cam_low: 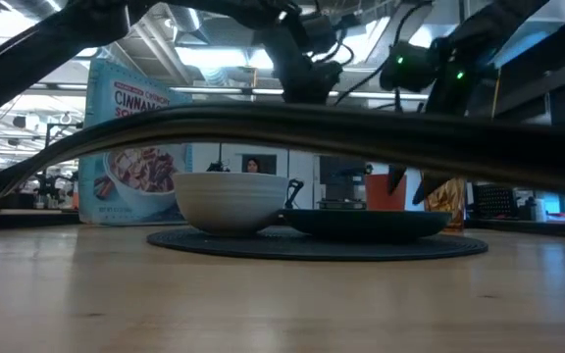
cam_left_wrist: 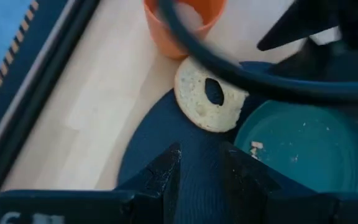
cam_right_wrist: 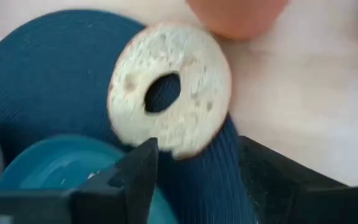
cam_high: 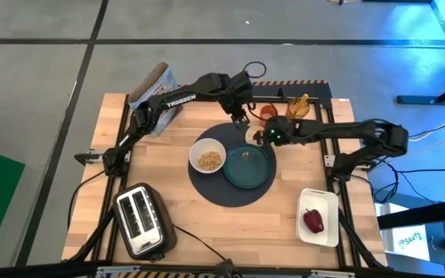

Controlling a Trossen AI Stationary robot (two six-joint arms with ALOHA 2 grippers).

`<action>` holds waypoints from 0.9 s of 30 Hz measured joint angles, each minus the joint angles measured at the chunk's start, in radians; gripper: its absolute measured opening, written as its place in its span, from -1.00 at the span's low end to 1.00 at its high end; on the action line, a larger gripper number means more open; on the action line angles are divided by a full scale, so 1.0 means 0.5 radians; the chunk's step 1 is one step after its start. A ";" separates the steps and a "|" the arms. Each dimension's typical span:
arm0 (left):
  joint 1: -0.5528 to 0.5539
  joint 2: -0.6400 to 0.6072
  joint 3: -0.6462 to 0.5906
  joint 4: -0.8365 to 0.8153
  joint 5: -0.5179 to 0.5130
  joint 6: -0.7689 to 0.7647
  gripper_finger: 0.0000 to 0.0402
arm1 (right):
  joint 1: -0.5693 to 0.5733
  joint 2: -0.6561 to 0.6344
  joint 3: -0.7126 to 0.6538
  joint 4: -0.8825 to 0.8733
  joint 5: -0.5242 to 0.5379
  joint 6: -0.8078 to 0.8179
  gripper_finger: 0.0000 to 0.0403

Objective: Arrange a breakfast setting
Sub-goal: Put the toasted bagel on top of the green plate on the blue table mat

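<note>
On the far edge of the dark round mat (cam_high: 234, 166) lies the pale ring-shaped bread (cam_right_wrist: 169, 90), flat, partly over the rim onto the wooden table (cam_high: 168, 208), just beside the small orange cup (cam_left_wrist: 185, 22); the teal plate (cam_high: 248, 167) and small white bowl (cam_high: 207, 155) of cereal (cam_high: 209, 161) sit on the mat; the right pincer (cam_right_wrist: 194, 165) hangs released over the bread; the left pincer (cam_left_wrist: 199, 163) hovers close by, slightly open, holding nothing.

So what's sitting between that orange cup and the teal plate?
The pale ring-shaped bread. In the left wrist view it lies between the orange cup and the teal plate, partly on the dark mat's edge.
</note>
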 joint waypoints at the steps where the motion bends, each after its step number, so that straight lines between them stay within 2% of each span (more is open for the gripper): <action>1: 0.002 0.000 0.036 -0.032 -0.022 0.001 -0.48 | -0.016 0.036 0.000 0.035 0.000 -0.020 0.01; 11: 0.009 -0.047 0.055 -0.089 -0.088 0.077 -0.48 | -0.048 0.339 0.001 0.205 0.033 -0.075 -0.07; 16: 0.008 -0.047 0.055 -0.097 -0.088 0.091 -0.48 | -0.048 0.386 0.001 0.244 0.057 -0.065 -0.15; 22: 0.007 -0.046 0.055 -0.097 -0.088 0.091 -0.48 | -0.087 0.386 0.001 0.257 0.085 -0.075 -0.32; 27: 0.007 -0.046 0.055 -0.090 -0.088 0.090 -0.48 | -0.088 0.386 0.001 0.260 0.102 -0.129 -0.53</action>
